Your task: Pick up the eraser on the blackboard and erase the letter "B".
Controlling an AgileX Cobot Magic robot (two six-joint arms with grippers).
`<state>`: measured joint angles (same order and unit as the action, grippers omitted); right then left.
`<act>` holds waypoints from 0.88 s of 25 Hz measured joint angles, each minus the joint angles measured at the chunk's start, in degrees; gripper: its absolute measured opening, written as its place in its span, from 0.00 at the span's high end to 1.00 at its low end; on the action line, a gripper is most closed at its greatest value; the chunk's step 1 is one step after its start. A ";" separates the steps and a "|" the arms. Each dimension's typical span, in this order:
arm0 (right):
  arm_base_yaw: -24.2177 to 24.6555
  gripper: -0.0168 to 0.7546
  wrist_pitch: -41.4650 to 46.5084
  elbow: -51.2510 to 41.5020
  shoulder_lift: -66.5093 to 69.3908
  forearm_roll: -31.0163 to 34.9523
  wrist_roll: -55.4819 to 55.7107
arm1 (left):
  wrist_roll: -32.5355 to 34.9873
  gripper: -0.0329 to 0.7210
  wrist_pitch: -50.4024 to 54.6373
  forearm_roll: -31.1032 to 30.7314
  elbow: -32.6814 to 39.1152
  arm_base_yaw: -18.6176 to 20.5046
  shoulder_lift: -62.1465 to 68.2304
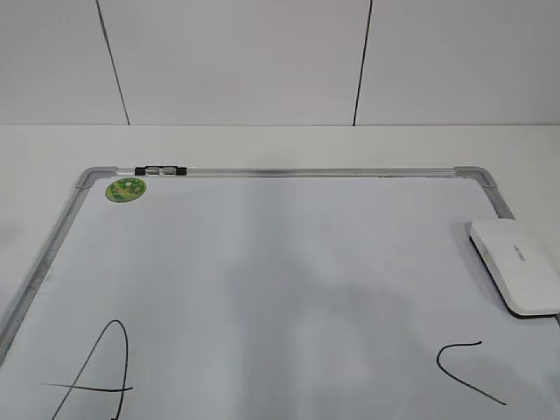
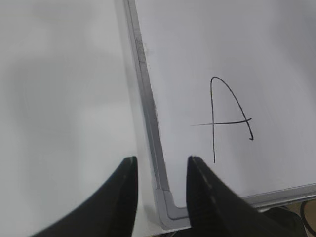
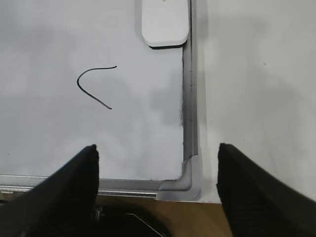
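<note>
The blackboard [image 1: 262, 262] is a white board with a silver frame, lying flat. The eraser [image 1: 516, 262], a white block with a thin black base, lies on the board by its right frame; it also shows at the top of the right wrist view [image 3: 165, 22]. The letter "B" shows in no view. My left gripper [image 2: 160, 165] is open and empty above the board's near left corner. My right gripper [image 3: 157, 153] is wide open and empty above the near right corner, well short of the eraser. Neither gripper shows in the exterior view.
A large "A" [image 1: 96, 376] [image 2: 227, 118] is drawn near the left, an open "C" [image 1: 468, 367] [image 3: 94, 84] near the right. A round green sticker [image 1: 127, 189] and a small black clip [image 1: 162, 171] sit at the far left corner. The white table [image 1: 280, 144] shows on all sides of the board but the near one.
</note>
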<state>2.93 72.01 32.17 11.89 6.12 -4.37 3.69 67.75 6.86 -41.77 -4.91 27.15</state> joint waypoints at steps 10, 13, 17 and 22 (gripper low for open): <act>0.00 0.24 -0.94 -1.81 -10.27 0.43 -1.65 | 0.10 0.62 -2.80 -1.10 9.05 0.00 -13.59; 0.00 0.24 -0.82 -1.81 -12.68 -0.42 -1.94 | 0.11 0.62 -3.78 -1.28 10.93 -1.12 -14.56; 0.00 0.24 -0.94 -1.81 -12.92 -2.70 -2.06 | 1.26 0.64 -4.11 -1.28 11.41 -5.41 -16.20; -0.10 0.24 -1.93 -1.81 -12.92 -3.40 -2.06 | 1.38 0.66 -4.21 -1.28 11.41 -7.16 -23.68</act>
<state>2.82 70.09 30.36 -1.03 2.72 -6.43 5.07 63.54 5.58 -30.36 -12.07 3.47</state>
